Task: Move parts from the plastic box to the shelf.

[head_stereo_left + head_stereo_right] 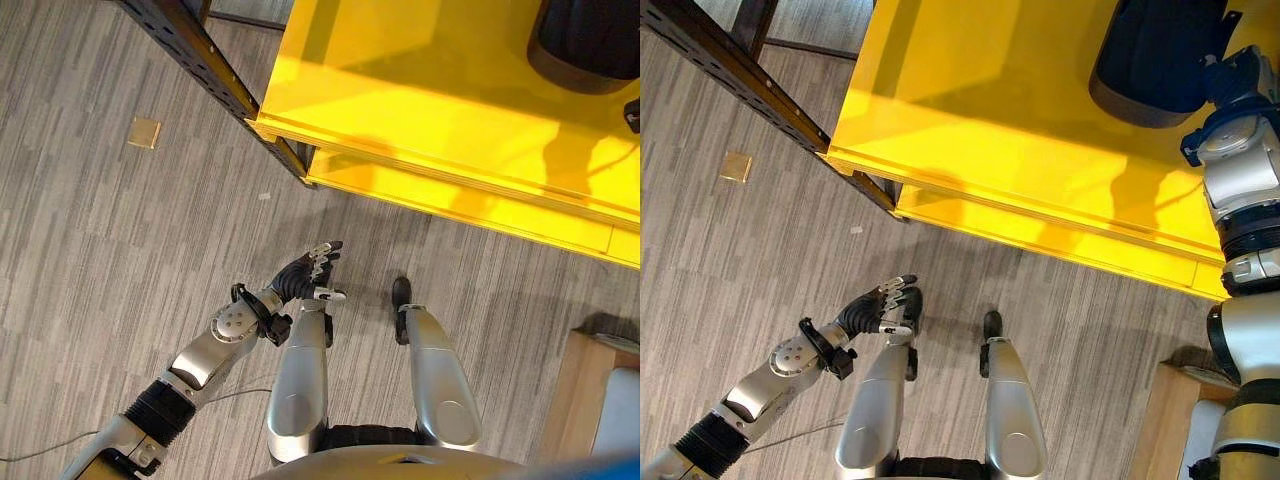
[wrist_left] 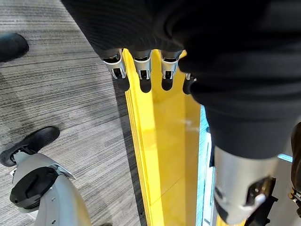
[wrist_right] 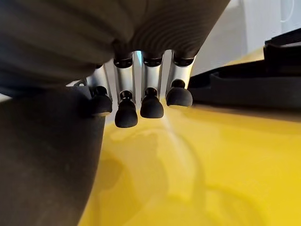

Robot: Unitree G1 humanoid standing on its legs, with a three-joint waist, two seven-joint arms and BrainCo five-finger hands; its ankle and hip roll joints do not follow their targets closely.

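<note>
Left hand empty beside the yellow shelf, a black part at the right hand.

The left hand (image 1: 312,268) hangs low over the grey carpet floor (image 1: 120,260), fingers loosely extended and holding nothing; the yellow shelf (image 1: 440,110) stands ahead of it and well apart. The right hand (image 1: 1238,78) is raised over the shelf's far right side, and its wrist view shows the fingers (image 3: 141,101) above the yellow surface. A black part (image 1: 1160,55) is over the shelf top, on the inner side of that hand; whether they touch I cannot tell. A dark metal rack beam (image 1: 730,70) runs off beyond the left hand, and a small tan square (image 1: 144,132) lies on the carpet further out from it.
</note>
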